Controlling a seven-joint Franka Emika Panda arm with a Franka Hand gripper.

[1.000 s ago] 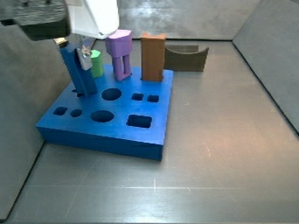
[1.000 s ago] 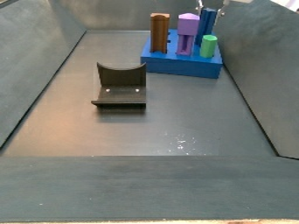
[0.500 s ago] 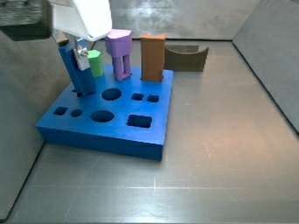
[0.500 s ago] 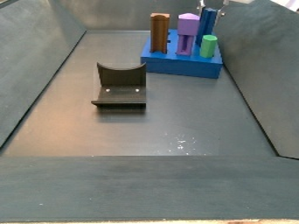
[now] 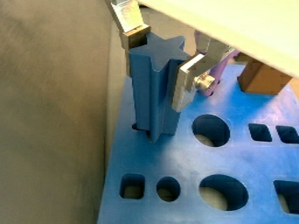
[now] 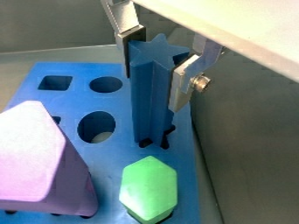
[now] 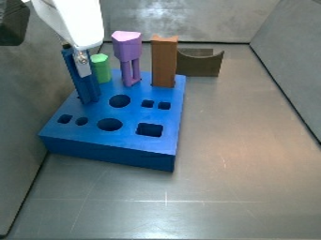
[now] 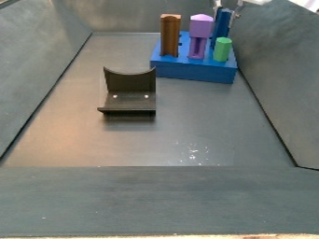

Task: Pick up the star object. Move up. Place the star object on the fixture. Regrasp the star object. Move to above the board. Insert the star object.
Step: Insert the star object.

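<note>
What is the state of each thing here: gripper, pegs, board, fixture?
Gripper: over the board's corner, fingers either side of the star peg's top; contact unclear.
Star peg: upright, lower end in its board hole.
Purple peg: upright in the board.
Green peg: upright in the board.
Orange peg: upright in the board.
Board: flat, several holes empty.
Fixture: empty.

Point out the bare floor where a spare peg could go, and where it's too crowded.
Free: the wide floor in front of the fixture, and the stretch between the board and the far side wall. Crowded: the board's back edge, where the gripper flanks the star object beside the green peg, purple peg and orange-brown peg.
</note>
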